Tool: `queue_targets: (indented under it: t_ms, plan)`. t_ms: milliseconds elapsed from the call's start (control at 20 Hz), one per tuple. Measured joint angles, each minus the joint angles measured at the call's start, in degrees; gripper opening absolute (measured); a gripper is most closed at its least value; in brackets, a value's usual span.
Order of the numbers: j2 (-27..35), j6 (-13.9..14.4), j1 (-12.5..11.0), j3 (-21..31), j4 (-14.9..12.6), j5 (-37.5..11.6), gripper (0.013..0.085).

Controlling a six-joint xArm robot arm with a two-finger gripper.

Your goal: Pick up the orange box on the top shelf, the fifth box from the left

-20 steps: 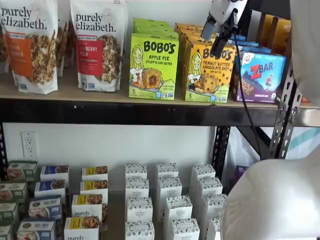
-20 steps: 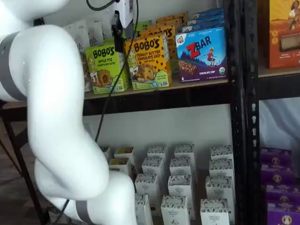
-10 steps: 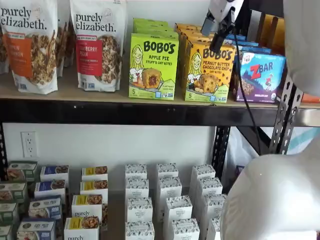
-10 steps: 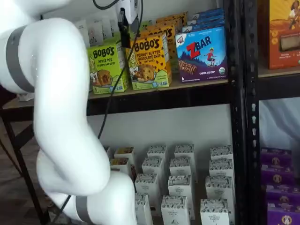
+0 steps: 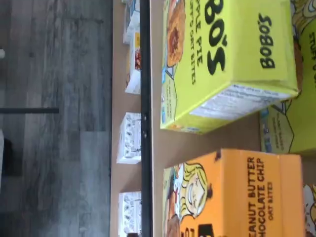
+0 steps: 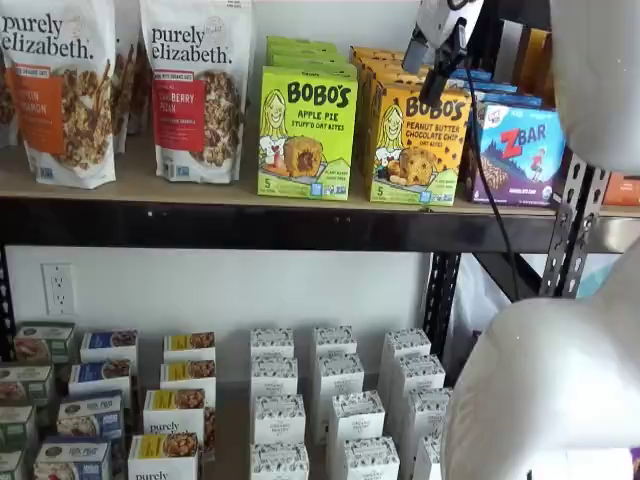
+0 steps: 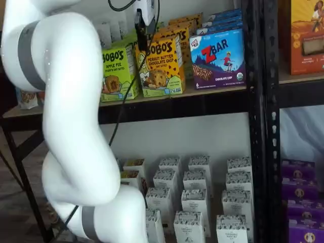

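The orange box (image 6: 420, 145) stands at the front of the top shelf (image 6: 200, 190), a row of like cartons behind it. It shows in both shelf views, and in a shelf view (image 7: 161, 66) a black finger and the cable hang just in front of its upper left corner. My gripper (image 6: 432, 62) hangs from the view's top edge before the box's upper part, its fingers apart and open with nothing between them. In the wrist view the orange box (image 5: 237, 197) lies close, its cartoon girl and black lettering showing.
A green Bobo's Apple Pie box (image 6: 307, 135) stands left of the orange one, a blue ZBar box (image 6: 520, 150) to its right. Granola bags (image 6: 195, 90) fill the shelf's left. Small white boxes (image 6: 330, 400) sit on the lower shelf. The white arm (image 7: 71, 126) fills the foreground.
The gripper has shifted a little closer in front of the orange box. The arm's big links have swung with it. No box has moved.
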Motion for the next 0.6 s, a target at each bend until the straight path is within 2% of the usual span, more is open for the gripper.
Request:
queue_targets:
  t_ms: [300, 600]
  plan:
    - [3.1, -0.3, 0.1, -3.2, -2.2, 2.1, 0.0850]
    - [4.4, -0.7, 0.2, -3.7, -3.5, 1.9, 0.0850]
